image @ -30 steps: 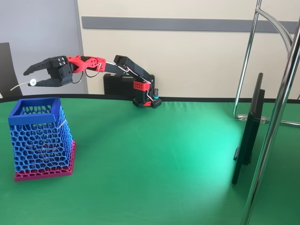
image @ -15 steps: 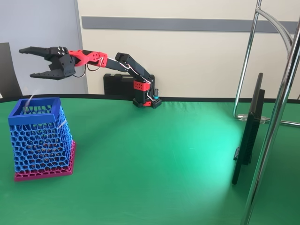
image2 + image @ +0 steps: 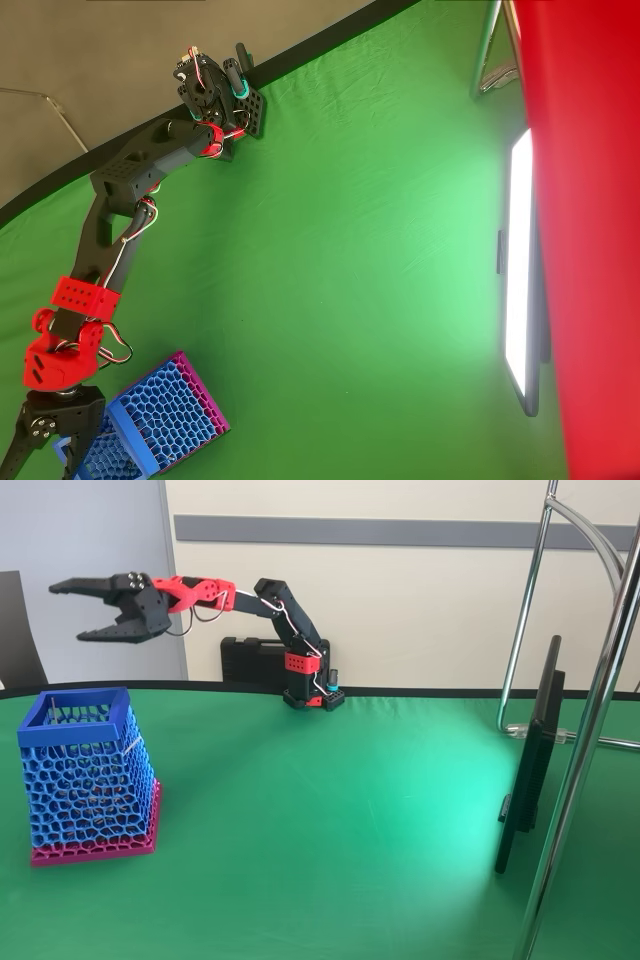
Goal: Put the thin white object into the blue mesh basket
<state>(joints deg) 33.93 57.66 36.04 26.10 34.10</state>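
We see the jaws spread wide apart with nothing between them. The gripper (image 3: 72,610) hangs in the air, above and slightly behind the blue mesh basket (image 3: 88,776) in the fixed view, its tips pointing left. Behind it, the red wrist section joins the black arm (image 3: 285,625), which reaches back to its base at the far edge of the green table (image 3: 340,810). The basket stands upright on its magenta base, near the table's left edge. A faint pale streak on its right wall may be the thin white object (image 3: 131,744), though we cannot tell for certain. In the overhead view, the arm (image 3: 120,195) stretches above the basket (image 3: 165,415), clear of its rim.
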